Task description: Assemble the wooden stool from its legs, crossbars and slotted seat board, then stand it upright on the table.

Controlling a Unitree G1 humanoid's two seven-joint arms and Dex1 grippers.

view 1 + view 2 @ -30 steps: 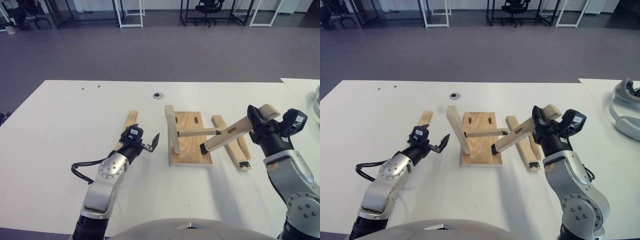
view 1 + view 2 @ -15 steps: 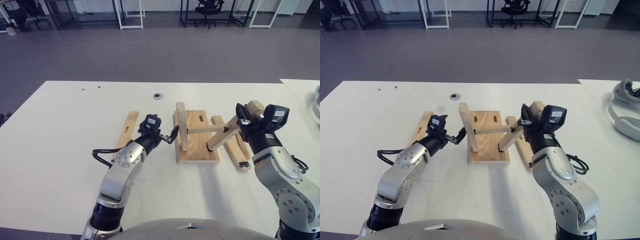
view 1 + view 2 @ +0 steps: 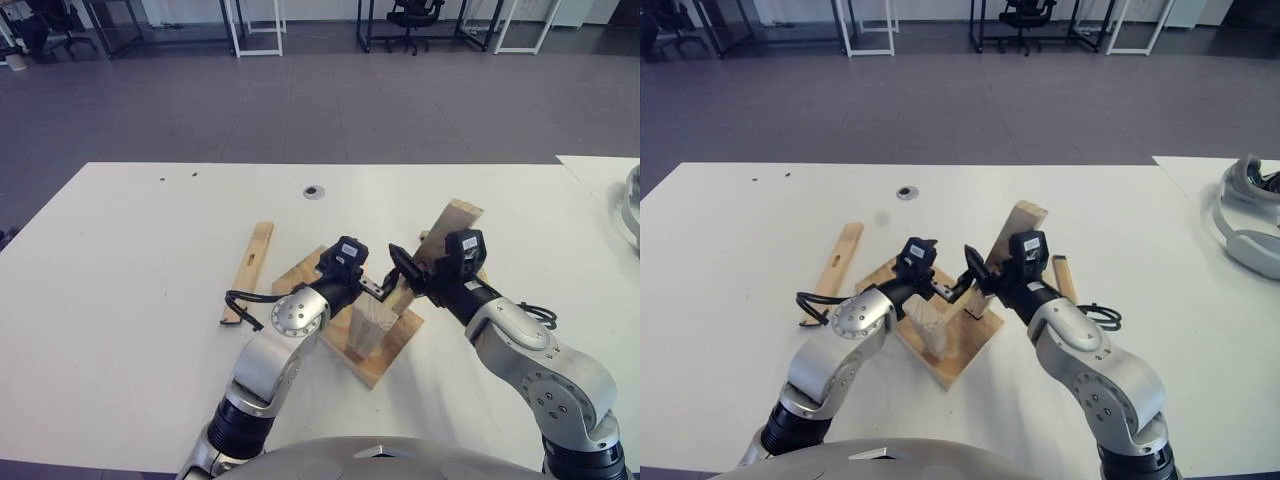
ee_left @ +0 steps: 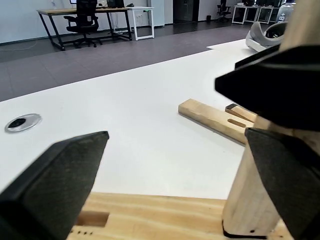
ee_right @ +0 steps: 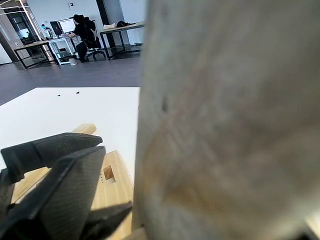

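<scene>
The pale slotted wooden seat board [image 3: 383, 358] is laid flat on the white table [image 3: 130, 260], turned cornerwise. A short light wooden leg [image 3: 370, 325] is stood upright on it. Above the board, a long wooden leg [image 3: 455, 222] is grasped slantwise by the right gripper [image 3: 404, 272]. The left gripper [image 3: 374, 289] is held spread apart over the board. A flat wooden crossbar [image 3: 250, 265] is laid apart at the board's left.

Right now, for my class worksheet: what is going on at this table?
A two-armed robot is partway through building a wooden stool. The seat board lies flat on the white table with one leg standing on it. The right gripper holds a second, tilted leg over the board; the open left gripper sits close beside it. A loose piece lies to the left.
</scene>
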